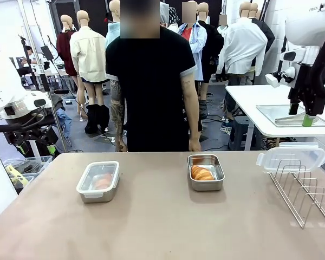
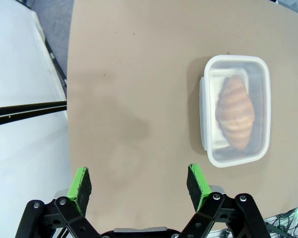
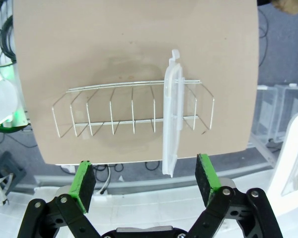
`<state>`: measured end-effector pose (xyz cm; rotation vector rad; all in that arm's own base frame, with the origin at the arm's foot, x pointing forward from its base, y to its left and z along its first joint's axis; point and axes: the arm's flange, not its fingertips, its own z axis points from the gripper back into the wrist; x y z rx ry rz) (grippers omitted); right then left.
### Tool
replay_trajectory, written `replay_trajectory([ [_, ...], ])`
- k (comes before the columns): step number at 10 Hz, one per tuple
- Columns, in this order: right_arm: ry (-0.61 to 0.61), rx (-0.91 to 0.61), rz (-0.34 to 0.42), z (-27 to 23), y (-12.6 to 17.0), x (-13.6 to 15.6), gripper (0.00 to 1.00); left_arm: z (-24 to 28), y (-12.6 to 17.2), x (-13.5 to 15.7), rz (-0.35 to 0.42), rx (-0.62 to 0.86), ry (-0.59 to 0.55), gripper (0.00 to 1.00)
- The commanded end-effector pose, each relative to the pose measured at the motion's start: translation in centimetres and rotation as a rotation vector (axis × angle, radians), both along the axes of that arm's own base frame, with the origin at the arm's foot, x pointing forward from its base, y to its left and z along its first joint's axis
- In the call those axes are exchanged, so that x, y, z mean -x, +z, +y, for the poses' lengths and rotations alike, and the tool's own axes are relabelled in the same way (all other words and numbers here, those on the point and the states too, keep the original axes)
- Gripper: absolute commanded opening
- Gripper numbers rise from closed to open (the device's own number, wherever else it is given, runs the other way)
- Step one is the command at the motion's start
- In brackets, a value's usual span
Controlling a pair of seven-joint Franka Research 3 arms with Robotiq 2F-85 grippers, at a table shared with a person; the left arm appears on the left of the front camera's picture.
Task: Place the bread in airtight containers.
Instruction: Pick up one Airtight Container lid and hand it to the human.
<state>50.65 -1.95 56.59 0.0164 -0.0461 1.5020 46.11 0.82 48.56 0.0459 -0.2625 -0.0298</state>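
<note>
One steel container [image 1: 97,182] sits left of centre with its clear lid on and a croissant [image 1: 102,180] inside. In the left wrist view that lidded container [image 2: 237,116] and its croissant [image 2: 235,112] lie ahead and to the right of my open left gripper [image 2: 139,181], well apart from it. The second container [image 1: 206,172] stands open right of centre, holding the other croissant [image 1: 201,173]. Its clear lid [image 1: 290,157] stands in the wire rack [image 1: 305,189]. My right gripper [image 3: 144,176] hangs open above the lid [image 3: 172,114], and it is raised at the right [image 1: 306,116].
A person in a black shirt stands at the far edge with hands [image 1: 194,145] down beside the body. The wire rack [image 3: 134,114] takes up the table's right end near the edge. Bare tabletop [image 1: 151,227] lies in front of both containers.
</note>
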Motion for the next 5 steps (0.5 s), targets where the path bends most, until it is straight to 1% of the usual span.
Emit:
replay_trajectory([
  [1,-0.022,-0.016,0.002,-1.4,-2.2,-0.7,1.00,0.0,0.0,0.2,-0.001,-0.004,0.017,1.00],
  [2,-0.031,-0.054,0.043,-2.2,-3.3,-1.0,1.00,0.0,0.0,0.2,-0.001,-0.004,0.017,1.00],
  [3,-0.025,-0.067,0.051,-2.5,-4.5,-0.5,1.00,0.0,0.0,0.2,-0.001,-0.004,0.017,1.00],
  [4,-0.037,-0.066,0.048,-2.3,-5.7,0.0,1.00,0.0,0.0,0.2,-0.001,-0.004,0.017,1.00],
  [5,-0.087,-0.042,-0.003,-2.0,-6.8,0.1,1.00,0.0,0.0,0.2,-0.001,-0.004,0.017,1.00],
])
